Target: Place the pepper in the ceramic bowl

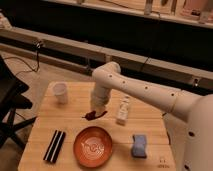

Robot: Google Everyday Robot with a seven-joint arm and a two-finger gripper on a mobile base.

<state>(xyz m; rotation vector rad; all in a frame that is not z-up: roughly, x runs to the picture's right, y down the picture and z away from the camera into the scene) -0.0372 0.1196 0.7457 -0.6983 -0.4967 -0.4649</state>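
Observation:
The pepper is small, dark red and elongated. It hangs from my gripper, which is shut on it a little above the wooden table. The ceramic bowl is round and orange-brown with pale ring marks inside. It stands on the table just in front of and below the gripper. The pepper is above the table just behind the bowl's far rim, not in the bowl. My white arm reaches in from the right.
A small white cup stands at the table's back left. A white bottle stands right of the gripper. A blue sponge lies right of the bowl. A black flat bar-shaped object lies left of the bowl. A dark chair stands at the left.

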